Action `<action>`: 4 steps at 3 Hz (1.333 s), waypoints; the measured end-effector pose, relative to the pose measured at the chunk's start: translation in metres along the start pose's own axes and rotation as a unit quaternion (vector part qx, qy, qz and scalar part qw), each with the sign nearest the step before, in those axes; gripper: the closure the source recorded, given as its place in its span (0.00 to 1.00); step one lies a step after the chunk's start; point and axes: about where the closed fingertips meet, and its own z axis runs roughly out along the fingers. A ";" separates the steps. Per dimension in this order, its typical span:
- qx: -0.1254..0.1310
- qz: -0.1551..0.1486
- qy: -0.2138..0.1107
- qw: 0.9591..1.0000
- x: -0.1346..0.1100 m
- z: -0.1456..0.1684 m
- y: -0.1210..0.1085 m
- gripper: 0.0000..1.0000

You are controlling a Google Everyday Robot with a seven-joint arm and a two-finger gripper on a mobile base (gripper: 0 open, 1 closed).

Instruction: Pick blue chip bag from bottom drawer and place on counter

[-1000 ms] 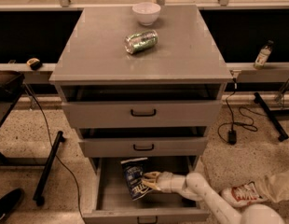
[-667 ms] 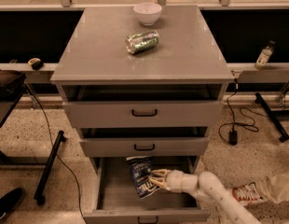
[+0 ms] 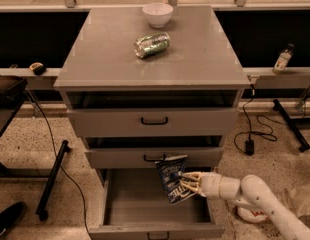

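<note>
Bottom drawer (image 3: 156, 228) pulled open, grey floor showing. Blue chip bag (image 3: 171, 178) held above drawer floor, top edge overlapping middle drawer (image 3: 120, 158) front. Gripper (image 3: 188, 183) at bag's right side, jaws pinching bag. White lettering on bag, unreadable. Counter (image 3: 105, 54) carries crushed can (image 3: 152, 44) and white bowl (image 3: 157, 14). Bag higher and further right than 0.7 s ago.
</note>
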 end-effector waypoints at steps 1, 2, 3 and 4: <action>0.032 -0.072 0.001 0.997 -0.068 -0.063 -0.035 1.00; 0.030 -0.079 -0.003 0.996 -0.072 -0.064 -0.035 1.00; 0.014 -0.147 -0.039 0.988 -0.109 -0.076 -0.037 1.00; 0.026 -0.226 -0.103 0.968 -0.189 -0.130 -0.062 1.00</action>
